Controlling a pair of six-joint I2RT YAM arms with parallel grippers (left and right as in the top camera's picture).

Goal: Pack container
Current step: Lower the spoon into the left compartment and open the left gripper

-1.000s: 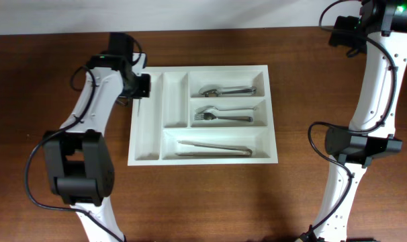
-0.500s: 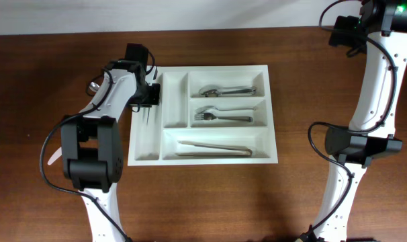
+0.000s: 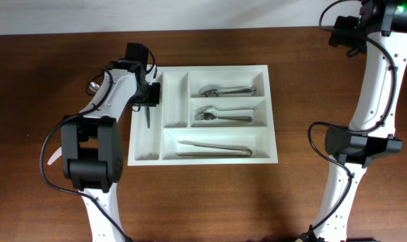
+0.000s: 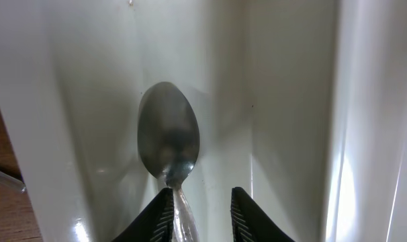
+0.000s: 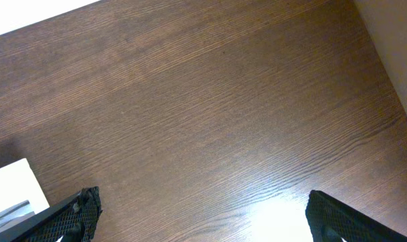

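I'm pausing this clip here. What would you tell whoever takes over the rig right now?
Left gripper: open, low in the container's leftmost narrow compartment. A spoon lies there, its handle between the fingers and unclamped.
Right gripper: open, empty, over bare table.
Done: spoons, forks and long utensils fill the three wide compartments.
Left: lift the left arm clear, then pack the cutlery still on the table left of the container. The second narrow compartment looks empty.

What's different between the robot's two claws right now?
The left gripper hangs inside a narrow end compartment of the container; the right gripper hangs over bare wooden table. The left's jaws are only slightly parted, with the handle of a spoon beside one finger; the right's are spread wide, nothing between. Both point down.
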